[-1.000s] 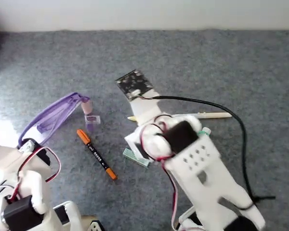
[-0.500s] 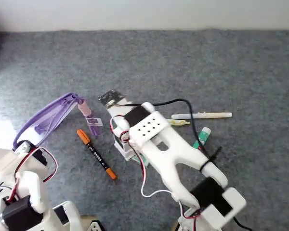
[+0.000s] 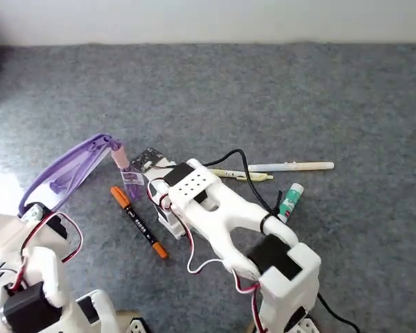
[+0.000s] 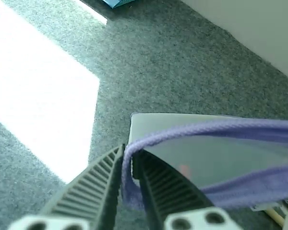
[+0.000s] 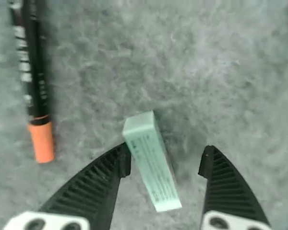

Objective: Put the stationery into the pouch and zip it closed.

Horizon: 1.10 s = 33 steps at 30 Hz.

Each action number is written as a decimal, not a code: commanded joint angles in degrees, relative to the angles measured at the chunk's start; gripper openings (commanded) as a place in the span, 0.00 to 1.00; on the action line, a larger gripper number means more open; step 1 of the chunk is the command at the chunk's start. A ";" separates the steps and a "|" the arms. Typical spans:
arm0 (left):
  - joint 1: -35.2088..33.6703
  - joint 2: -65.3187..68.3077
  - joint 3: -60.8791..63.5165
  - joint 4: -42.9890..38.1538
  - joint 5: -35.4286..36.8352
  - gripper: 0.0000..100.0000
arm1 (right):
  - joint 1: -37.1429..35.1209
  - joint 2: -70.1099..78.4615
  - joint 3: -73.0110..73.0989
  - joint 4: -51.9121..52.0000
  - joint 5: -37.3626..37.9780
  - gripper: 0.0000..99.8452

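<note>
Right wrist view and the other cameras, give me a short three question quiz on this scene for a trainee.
1. True or false: the left hand is shut on the edge of the purple pouch.
2. What lies between the fingers of the open right hand? A) green eraser B) glue stick C) white pen
3. What colour is the cap of the black marker?
Key: 1 true; 2 A; 3 orange.

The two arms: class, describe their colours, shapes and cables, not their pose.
Both are white plastic shells with black motor blocks. The right arm has a perforated plate, red and white wires and a black cable; the left arm carries red wires. The fingers are black, tapered and ribbed.
</note>
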 commanded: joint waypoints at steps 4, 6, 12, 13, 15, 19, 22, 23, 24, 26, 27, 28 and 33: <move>-0.62 0.44 -0.22 -0.09 0.53 0.01 | -0.22 1.63 -0.70 -1.01 0.62 0.11; -0.62 0.44 -0.22 -0.09 0.53 0.01 | 0.40 1.36 -0.70 -0.48 0.62 0.00; -0.53 0.44 1.80 -0.26 0.53 0.01 | 5.05 -3.38 -0.62 6.55 0.26 0.01; -0.53 0.44 1.71 -0.18 0.53 0.01 | 5.85 -5.23 -0.62 8.31 0.26 0.01; -0.44 0.44 1.36 -0.18 0.53 0.01 | 6.73 -9.89 -0.53 11.65 0.26 0.01; -0.44 0.44 1.27 -0.18 0.53 0.01 | 6.99 -21.41 -0.53 17.71 0.18 0.01; -0.35 0.62 -0.75 0.00 0.53 0.01 | 6.81 -30.81 -0.62 20.62 0.18 0.01; -0.35 1.14 -1.98 0.09 0.53 0.01 | 6.81 -33.80 -0.62 20.88 0.18 0.01; -0.35 2.37 -3.38 0.18 0.53 0.01 | 6.81 -36.88 -0.70 20.88 0.18 0.01; -0.26 6.24 -6.99 1.32 0.53 0.01 | 6.81 -43.03 -0.79 20.26 0.18 0.01; 0.00 8.62 -9.01 1.85 0.62 0.01 | 6.64 -46.02 -0.79 19.12 0.18 0.01; 0.97 10.99 -11.21 2.29 0.70 0.01 | 5.85 -48.92 -0.79 17.36 0.18 0.01; 7.21 21.98 -19.91 2.90 2.81 0.01 | -3.21 -59.12 -0.70 5.14 0.53 0.01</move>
